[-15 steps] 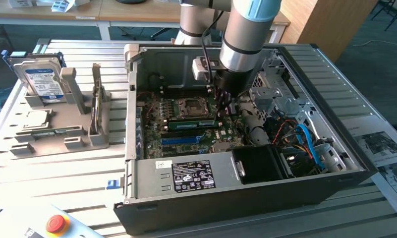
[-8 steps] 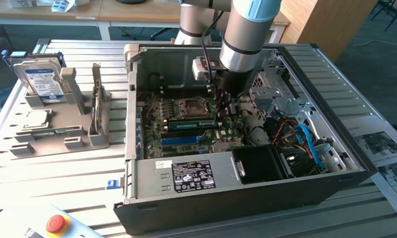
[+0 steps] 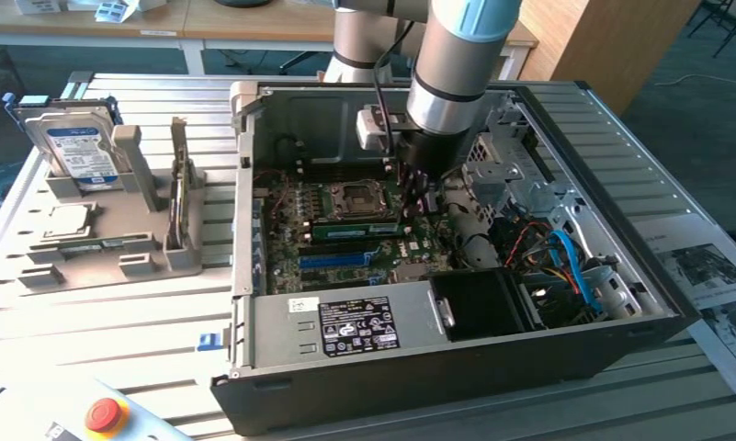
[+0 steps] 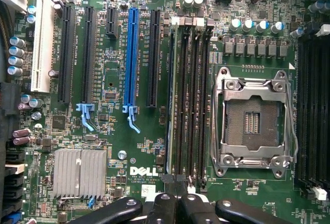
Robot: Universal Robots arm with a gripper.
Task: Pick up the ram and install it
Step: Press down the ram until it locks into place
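The ram (image 3: pixel 356 219) lies as a thin green stick seated in the motherboard (image 3: pixel 343 248) slots just beside the empty processor socket (image 3: pixel 349 196), inside the open computer case (image 3: pixel 466 349). In the wrist view it stands edge-on in a memory slot (image 4: pixel 178 100), directly under the gripper (image 4: pixel 175 206), whose black fingers are closed together with nothing between them. The arm (image 3: pixel 459 55) reaches straight down into the case, its wrist vertical above the board. A tray (image 3: pixel 98 230) of parts sits well apart at the exterior view's left.
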